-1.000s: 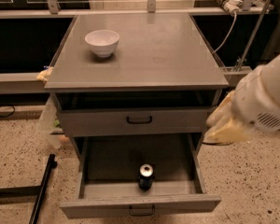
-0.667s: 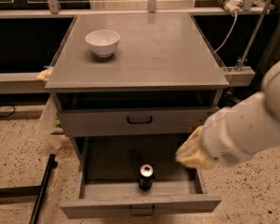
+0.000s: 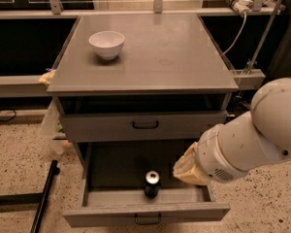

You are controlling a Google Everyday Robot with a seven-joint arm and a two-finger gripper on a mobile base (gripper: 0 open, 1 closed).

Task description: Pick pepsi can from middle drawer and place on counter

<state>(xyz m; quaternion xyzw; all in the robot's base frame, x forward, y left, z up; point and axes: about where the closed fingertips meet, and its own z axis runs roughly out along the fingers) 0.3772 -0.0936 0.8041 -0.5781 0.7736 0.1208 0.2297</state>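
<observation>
The pepsi can [image 3: 152, 183] stands upright on the floor of the open middle drawer [image 3: 111, 166], near its front wall and about centred. The counter [image 3: 160, 52] is the grey cabinet top above it. My white arm comes in from the right, and its cream-coloured gripper end [image 3: 185, 168] hangs over the right part of the drawer, just right of the can and slightly above it. The arm hides the drawer's right rear corner.
A white bowl [image 3: 106, 43] sits on the counter at its back left. The upper drawer front [image 3: 144, 125] with a black handle is pulled out slightly. A black bar [image 3: 44, 196] lies on the speckled floor at left. A cable and power strip [image 3: 238, 5] are at back right.
My arm has moved left and down from beside the cabinet's right side to over the open drawer, closer to the can. The can, bowl and drawers have not moved.
</observation>
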